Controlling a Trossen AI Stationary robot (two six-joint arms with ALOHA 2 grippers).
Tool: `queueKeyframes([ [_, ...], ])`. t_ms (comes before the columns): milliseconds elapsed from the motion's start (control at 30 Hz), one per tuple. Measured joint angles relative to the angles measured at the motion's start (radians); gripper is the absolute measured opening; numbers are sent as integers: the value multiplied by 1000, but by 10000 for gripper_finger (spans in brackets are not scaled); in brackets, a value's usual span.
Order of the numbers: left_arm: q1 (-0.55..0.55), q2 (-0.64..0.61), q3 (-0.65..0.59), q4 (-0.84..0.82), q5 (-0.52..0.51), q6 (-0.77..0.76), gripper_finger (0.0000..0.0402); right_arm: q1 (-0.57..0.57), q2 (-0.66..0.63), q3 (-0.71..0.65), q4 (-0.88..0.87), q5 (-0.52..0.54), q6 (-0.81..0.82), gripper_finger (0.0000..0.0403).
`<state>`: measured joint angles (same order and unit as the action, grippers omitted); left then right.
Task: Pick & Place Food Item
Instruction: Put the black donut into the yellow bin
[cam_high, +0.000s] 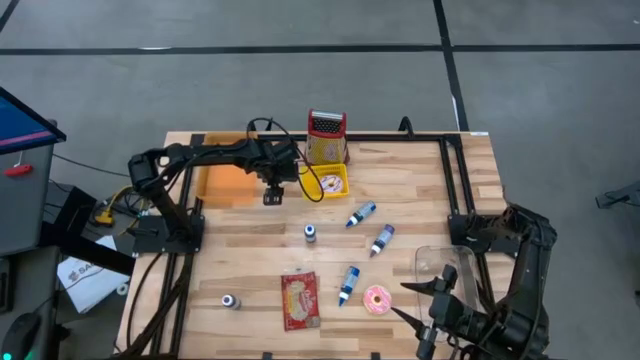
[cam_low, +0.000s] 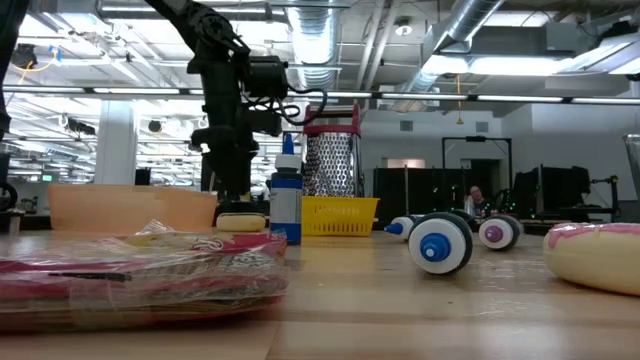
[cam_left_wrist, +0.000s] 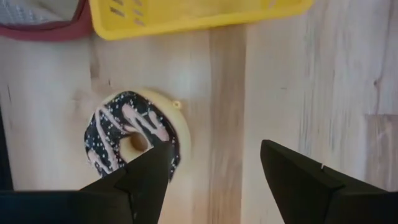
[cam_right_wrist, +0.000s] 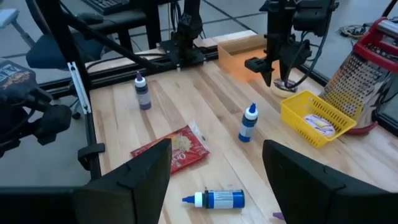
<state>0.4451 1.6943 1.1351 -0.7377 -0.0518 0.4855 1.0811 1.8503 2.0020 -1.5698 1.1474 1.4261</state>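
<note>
Chocolate-glazed doughnut (cam_left_wrist: 134, 138) lies on the wooden table (cam_high: 420, 190), just beside the yellow basket (cam_left_wrist: 193, 14). Left gripper (cam_left_wrist: 214, 171) hangs right above it, jaws apart and empty. Right gripper (cam_right_wrist: 214, 168) waits partly open at the table's near right corner.

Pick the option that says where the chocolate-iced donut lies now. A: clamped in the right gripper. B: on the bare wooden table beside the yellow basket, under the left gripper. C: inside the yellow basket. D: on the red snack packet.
B: the left wrist view shows the chocolate-iced donut flat on the table, just outside the yellow basket, with the left gripper open above it.
</note>
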Motion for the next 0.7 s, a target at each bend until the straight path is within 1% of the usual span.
queueKeyframes([
  [167, 6, 14, 1, 21, -1, 5, 242, 6, 0, 0, 11, 11, 0, 244],
  [433, 45, 59, 1, 52, -6, 11, 233, 10, 0, 0, 35, 9, -1, 244],
  [700, 61, 126, 1, 80, -4, 33, 232, 32, 0, 0, 38, 27, 7, 244],
])
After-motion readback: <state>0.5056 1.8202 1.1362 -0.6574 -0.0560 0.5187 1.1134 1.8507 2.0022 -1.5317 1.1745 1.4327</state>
